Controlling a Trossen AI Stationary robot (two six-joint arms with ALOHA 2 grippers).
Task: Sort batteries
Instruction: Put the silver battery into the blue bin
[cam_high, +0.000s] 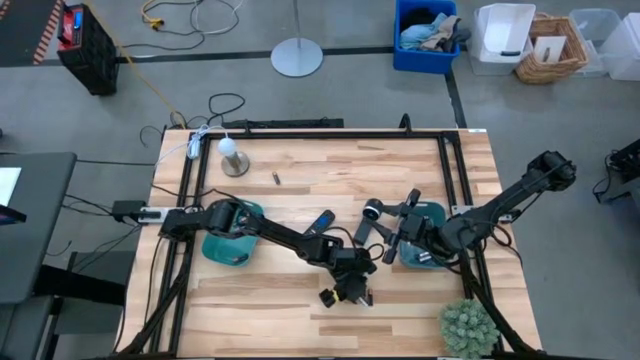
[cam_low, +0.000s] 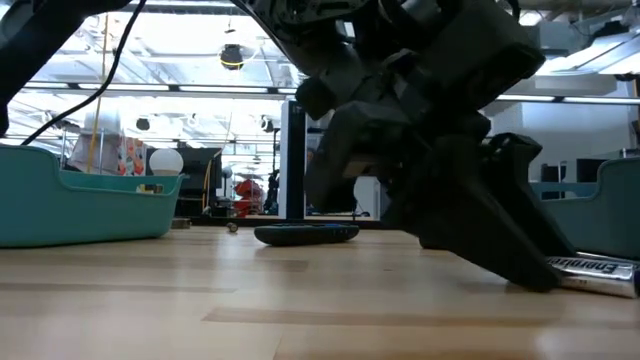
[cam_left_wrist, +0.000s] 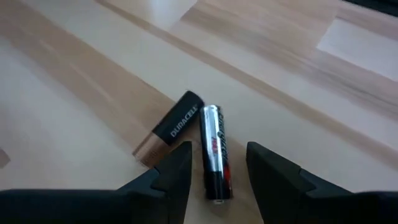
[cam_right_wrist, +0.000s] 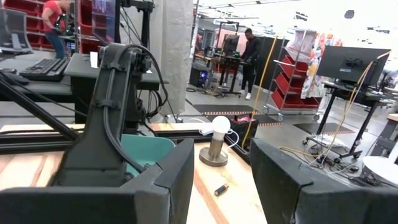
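Wooden table (cam_high: 300, 180) spans the high view; both arms reach toward its centre. A teal tray (cam_high: 232, 248) lies at 9 o'clock from the table's middle, partly under the left arm; a second teal tray (cam_high: 418, 250) lies at 3 o'clock, under the right arm.

Left gripper (cam_high: 352, 292) sits low at 6 o'clock of the table's middle, fingers spread and grasping nothing. Right gripper (cam_high: 385, 238) hovers at 2 o'clock, jaws parted, empty.

Remote control (cam_low: 306, 234), flat and dark, lies on the wood in the low view.

Batteries: the left wrist view alone shows two cells side by side, touching. The silver battery (cam_left_wrist: 214, 151), with black and red printing, lies between the parted left fingers (cam_left_wrist: 176, 171). The copper-and-black battery (cam_left_wrist: 169, 129), lettered DURACELL, lies just outside one finger. In the low view, a silvery lettered cell (cam_low: 592, 270) lies at the gripper's foot.

A lone small battery (cam_high: 275, 179) rests at 11 o'clock, near a lamp bulb on a round base (cam_high: 234, 158); the right wrist view shows both.
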